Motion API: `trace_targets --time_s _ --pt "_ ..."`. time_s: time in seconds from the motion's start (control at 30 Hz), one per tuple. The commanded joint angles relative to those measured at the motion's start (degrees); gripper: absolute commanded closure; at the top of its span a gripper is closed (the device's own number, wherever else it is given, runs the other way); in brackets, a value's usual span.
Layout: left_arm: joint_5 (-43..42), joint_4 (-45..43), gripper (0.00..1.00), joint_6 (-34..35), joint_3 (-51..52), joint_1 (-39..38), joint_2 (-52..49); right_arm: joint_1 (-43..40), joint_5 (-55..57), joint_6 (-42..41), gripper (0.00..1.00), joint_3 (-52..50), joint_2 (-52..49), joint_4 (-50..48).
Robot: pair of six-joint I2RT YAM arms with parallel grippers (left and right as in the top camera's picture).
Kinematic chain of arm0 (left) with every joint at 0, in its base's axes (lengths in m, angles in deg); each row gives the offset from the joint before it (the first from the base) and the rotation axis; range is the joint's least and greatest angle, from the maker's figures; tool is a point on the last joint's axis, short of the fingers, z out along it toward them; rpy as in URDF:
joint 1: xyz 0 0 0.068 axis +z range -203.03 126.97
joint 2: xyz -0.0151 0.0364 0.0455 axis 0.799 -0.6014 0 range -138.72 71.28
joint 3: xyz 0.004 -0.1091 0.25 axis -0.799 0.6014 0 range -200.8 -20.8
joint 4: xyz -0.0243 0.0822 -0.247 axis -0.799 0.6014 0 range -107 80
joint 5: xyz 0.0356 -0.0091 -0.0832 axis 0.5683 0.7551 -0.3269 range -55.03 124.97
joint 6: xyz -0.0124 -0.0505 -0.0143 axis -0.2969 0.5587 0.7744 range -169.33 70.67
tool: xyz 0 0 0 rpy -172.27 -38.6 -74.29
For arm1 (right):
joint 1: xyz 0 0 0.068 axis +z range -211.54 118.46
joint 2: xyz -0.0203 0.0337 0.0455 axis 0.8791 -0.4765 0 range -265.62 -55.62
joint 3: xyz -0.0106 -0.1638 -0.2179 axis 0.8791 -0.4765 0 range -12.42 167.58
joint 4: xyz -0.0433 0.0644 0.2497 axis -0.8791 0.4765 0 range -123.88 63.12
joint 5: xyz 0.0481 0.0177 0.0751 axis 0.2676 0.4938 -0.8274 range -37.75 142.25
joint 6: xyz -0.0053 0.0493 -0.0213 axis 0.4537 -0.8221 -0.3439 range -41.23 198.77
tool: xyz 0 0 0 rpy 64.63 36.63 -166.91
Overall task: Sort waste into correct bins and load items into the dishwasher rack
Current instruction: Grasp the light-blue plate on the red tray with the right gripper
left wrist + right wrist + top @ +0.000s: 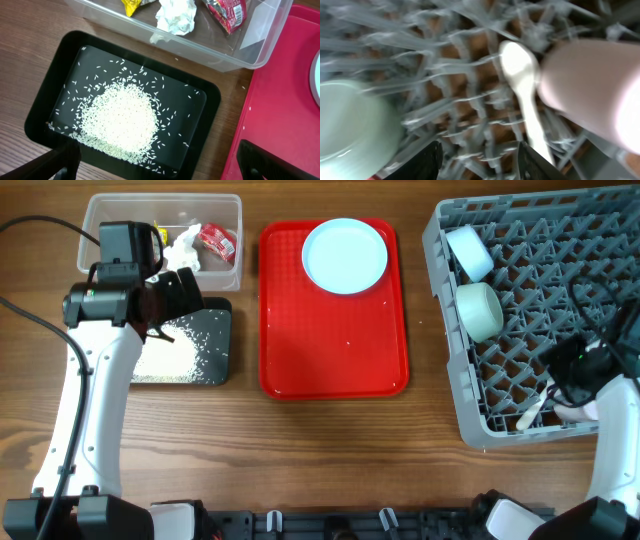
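Note:
The clear tub (225, 278) holds a yellow wrapper (134, 5), a white napkin (175, 15) and a red/silver wrapper (227, 12). The black tray (218, 345) holds a heap of rice (122, 117). My left gripper (160, 165) hangs open and empty over the tray's far edge; it also shows in the overhead view (178, 290). The pale blue plate (345, 255) lies on the red tray. The grey rack (520, 240) holds the pale blue bowl (468, 250), mint bowl (480, 310), white spoon (522, 80) and whitish cup (590, 85). My right gripper (480, 162) is open over the rack. The yellow cup is out of view.
The flat red tray (335, 340) lies between the bins and the rack, with a few rice grains on it. Bare wooden table shows in front of the tray and between the tray and the rack. The right wrist view is blurred.

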Motion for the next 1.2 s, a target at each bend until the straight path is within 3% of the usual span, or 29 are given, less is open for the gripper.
trace_targets --time_s 0.0,0.07,0.17,0.27,0.33,0.47,0.63,0.73,0.83,1.03,1.17 --pt "0.5 -0.1 0.00 0.9 -0.4 0.4 0.4 1.7 -14.2 9.9 0.49 8.7 4.4 1.0" --pt "0.5 -0.1 0.00 0.9 -0.4 0.4 0.4 7.3 -16.4 11.3 0.48 13.3 6.5 1.8" --pt "0.5 -0.1 0.00 0.9 -0.4 0.4 0.4 26.8 -9.8 8.5 0.44 16.9 5.6 0.4" --pt "0.5 -0.1 0.00 0.9 -0.4 0.4 0.4 44.9 4.2 0.7 0.40 16.9 -1.4 -5.0" --pt "0.5 -0.1 0.00 0.9 -0.4 0.4 0.4 51.1 7.1 -4.2 0.40 16.9 -10.0 -10.1" --pt "0.5 -0.1 0.00 0.9 -0.4 0.4 0.4 52.5 7.2 -5.2 0.40 22.7 -27.0 -17.2" --pt "0.5 -0.1 0.00 0.9 -0.4 0.4 0.4 52.0 13.2 -5.1 0.40 40.5 -45.9 -12.9" --pt "0.5 -0.1 0.00 0.9 -0.4 0.4 0.4 48.9 12.0 -12.9 0.52 40.7 -48.7 -12.4" --pt "0.5 -0.1 0.00 0.9 -0.4 0.4 0.4 46.6 6.9 -14.5 0.73 40.7 -51.5 -13.0" --pt "0.5 -0.1 0.00 0.9 -0.4 0.4 0.4 46.6 4.3 -14.4 0.79 40.7 -55.6 -14.1" --pt "0.5 -0.1 0.00 0.9 -0.4 0.4 0.4 46.6 3.5 -13.7 0.96 40.7 -56.3 -13.8"
